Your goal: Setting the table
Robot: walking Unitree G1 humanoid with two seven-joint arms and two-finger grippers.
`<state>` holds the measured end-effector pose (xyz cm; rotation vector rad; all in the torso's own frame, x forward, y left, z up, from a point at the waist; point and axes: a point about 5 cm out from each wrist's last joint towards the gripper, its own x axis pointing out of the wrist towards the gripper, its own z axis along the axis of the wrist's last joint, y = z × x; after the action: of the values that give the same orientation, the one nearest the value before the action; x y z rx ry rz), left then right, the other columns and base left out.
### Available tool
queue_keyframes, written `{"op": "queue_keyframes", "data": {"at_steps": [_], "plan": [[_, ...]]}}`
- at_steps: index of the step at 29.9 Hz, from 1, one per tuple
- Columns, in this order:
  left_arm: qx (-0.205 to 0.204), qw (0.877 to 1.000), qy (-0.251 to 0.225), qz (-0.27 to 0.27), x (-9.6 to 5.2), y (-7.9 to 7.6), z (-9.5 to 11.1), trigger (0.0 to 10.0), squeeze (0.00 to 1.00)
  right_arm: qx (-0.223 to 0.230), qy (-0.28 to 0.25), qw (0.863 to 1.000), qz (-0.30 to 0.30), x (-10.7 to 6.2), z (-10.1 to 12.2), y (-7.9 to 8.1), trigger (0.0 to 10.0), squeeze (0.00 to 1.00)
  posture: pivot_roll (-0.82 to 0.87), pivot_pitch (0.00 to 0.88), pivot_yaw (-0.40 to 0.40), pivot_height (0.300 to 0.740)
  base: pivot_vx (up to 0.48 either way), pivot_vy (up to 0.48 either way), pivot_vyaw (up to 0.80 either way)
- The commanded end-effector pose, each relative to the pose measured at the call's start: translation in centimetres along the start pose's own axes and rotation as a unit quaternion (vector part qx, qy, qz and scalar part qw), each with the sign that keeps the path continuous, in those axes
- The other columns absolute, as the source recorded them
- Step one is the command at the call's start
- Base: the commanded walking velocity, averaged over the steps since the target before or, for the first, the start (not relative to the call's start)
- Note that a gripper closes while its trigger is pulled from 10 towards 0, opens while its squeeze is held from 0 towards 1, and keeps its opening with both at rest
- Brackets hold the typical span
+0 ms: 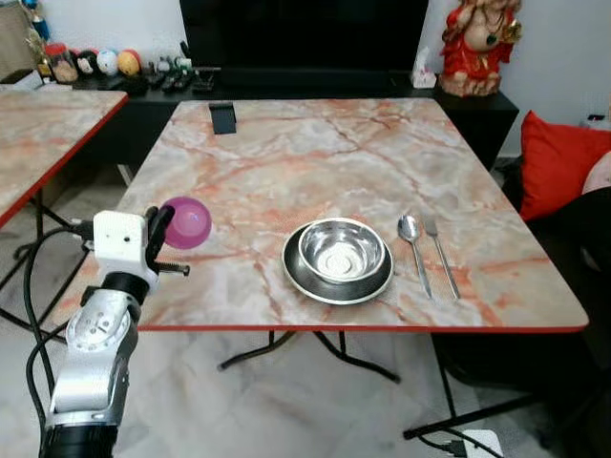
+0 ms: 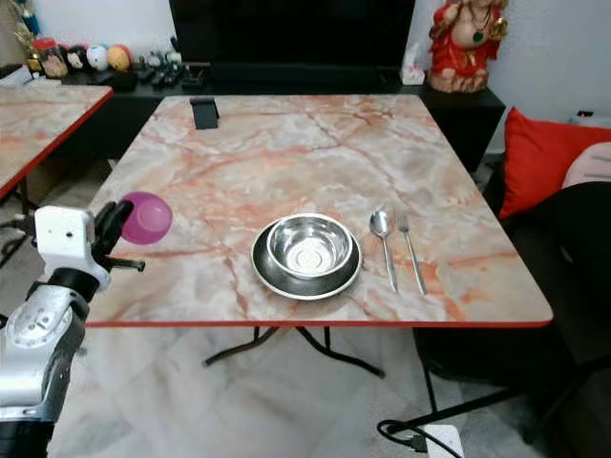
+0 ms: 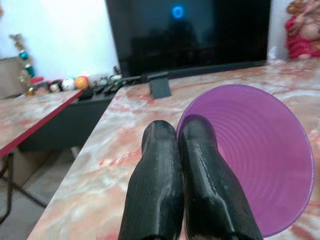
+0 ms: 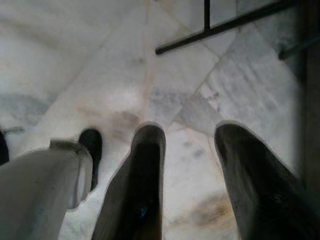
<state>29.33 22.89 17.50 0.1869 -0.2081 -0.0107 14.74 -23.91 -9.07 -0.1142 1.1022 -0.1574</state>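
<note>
A purple plastic cup hangs over the left part of the marble table, its rim pinched by my left gripper, which is shut on it. In the left wrist view the two black fingers meet on the cup's rim, one inside and one outside. A steel bowl sits in a steel plate near the front edge. A spoon and a fork lie to the right of the plate. My right gripper hangs open above the floor.
A small black holder stands at the table's far left. A second marble table is on the left. A TV unit with ornaments and a red figurine lines the back wall. A red cushion lies on the right.
</note>
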Motion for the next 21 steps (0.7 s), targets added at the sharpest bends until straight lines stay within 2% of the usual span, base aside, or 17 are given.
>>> {"op": "queue_keyframes", "data": {"at_steps": [1, 19, 21], "plan": [[0.001, 1.000, -0.009, -0.004, 0.16, -0.09, 0.46, 10.0, 0.00, 0.001, 0.006, 1.000, -0.003, -0.07, -0.49, -0.28, 10.0, 0.00, -0.02, 0.000, -0.005, 0.732, 0.000, 0.000, 0.00], [-0.017, 1.000, -0.004, -0.018, 0.53, 0.35, 0.64, 10.0, 0.00, 0.012, 0.005, 1.000, -0.003, -0.06, -0.43, -0.21, 10.0, 0.00, -0.02, 0.000, -0.004, 0.732, 0.000, 0.000, 0.00], [-0.022, 1.000, -0.005, -0.014, 0.73, 0.51, 0.72, 10.0, 0.00, 0.019, 0.006, 1.000, -0.002, -0.06, -0.47, -0.18, 10.0, 0.00, -0.02, 0.000, -0.004, 0.732, 0.000, 0.000, -0.66]]}}
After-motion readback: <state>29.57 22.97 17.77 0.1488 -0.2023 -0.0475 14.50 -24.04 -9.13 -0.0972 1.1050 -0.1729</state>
